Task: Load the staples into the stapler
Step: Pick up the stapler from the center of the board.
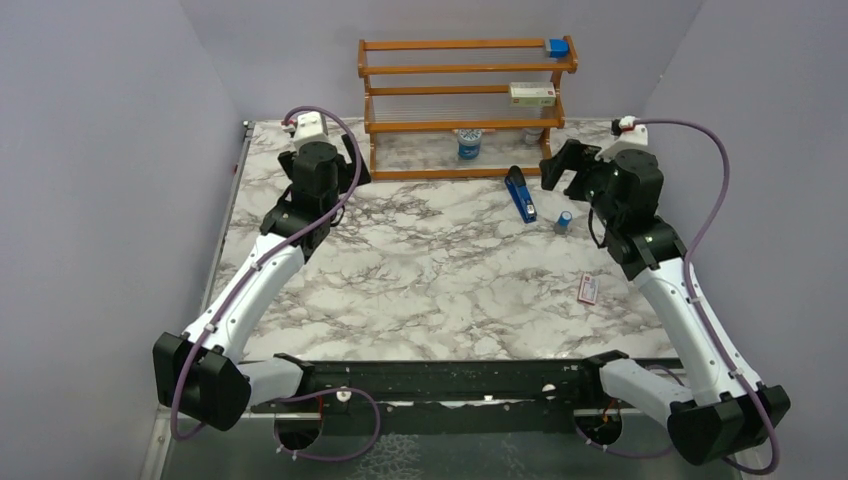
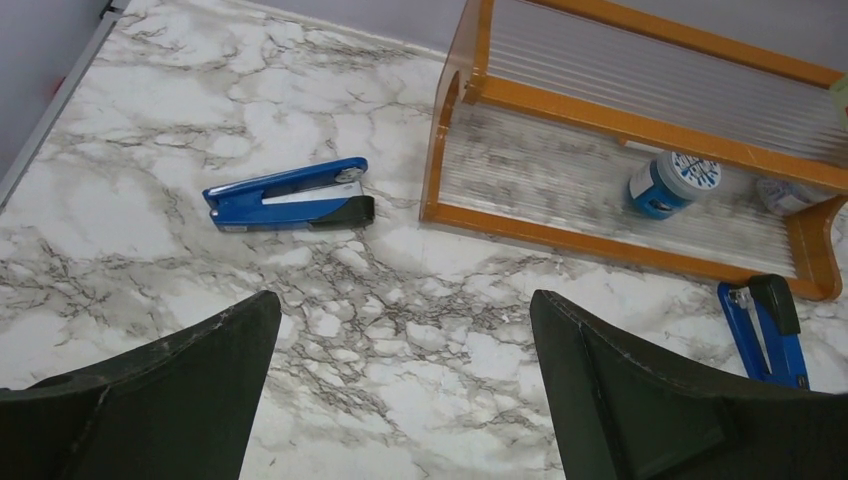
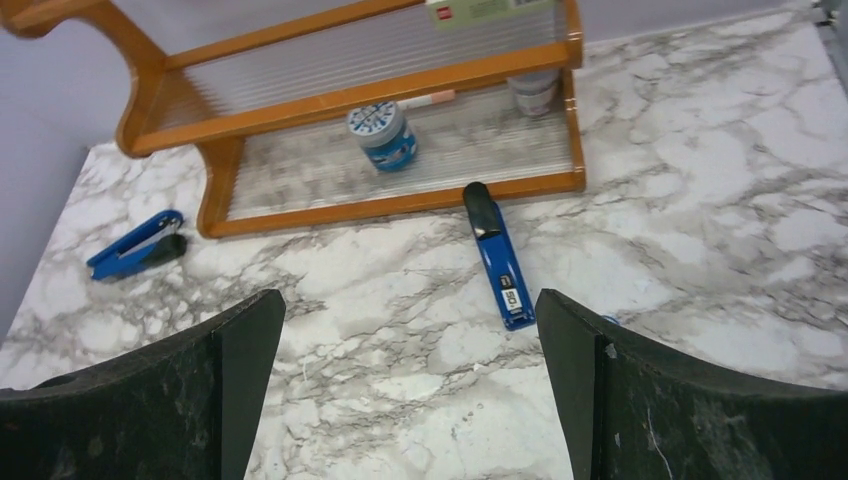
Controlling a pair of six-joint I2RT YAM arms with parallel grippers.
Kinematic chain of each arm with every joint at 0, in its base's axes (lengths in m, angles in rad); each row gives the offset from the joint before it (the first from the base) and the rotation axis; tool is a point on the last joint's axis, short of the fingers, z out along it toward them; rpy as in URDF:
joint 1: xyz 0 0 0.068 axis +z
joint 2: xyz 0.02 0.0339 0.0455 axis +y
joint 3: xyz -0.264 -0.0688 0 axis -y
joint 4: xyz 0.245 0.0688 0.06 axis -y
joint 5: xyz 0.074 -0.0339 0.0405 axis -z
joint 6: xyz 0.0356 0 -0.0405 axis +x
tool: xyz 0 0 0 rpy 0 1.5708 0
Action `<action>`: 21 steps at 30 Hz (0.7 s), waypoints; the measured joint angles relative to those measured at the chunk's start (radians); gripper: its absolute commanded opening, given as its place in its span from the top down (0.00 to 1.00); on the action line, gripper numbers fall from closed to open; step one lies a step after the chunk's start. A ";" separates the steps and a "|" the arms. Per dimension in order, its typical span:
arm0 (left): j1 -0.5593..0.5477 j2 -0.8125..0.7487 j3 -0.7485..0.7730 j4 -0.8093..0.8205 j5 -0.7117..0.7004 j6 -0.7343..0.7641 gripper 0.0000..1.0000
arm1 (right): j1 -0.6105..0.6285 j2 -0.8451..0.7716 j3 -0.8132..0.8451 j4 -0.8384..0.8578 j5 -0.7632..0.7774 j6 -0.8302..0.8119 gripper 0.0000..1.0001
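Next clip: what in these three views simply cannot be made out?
- Staples: none discernible in any view; too small, or perhaps inside the pink-and-white box.
- Left-hand stapler: top view, hidden behind the left arm.
- Blue cylinder: right wrist view, almost entirely behind the right gripper.

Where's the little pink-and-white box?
Overhead view: the small flat pink-and-white box lies on the marble table, right side, beside the right arm.
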 measured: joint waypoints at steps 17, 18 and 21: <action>0.006 0.043 -0.086 0.098 0.141 0.137 0.01 | -0.006 0.509 0.152 -0.068 -0.236 -0.124 0.15; 0.006 0.047 -0.090 0.101 0.144 0.143 0.01 | -0.006 0.545 0.169 -0.069 -0.231 -0.144 0.18; 0.006 0.062 -0.116 0.116 0.164 0.158 0.01 | -0.006 0.638 0.211 -0.066 -0.211 -0.195 0.24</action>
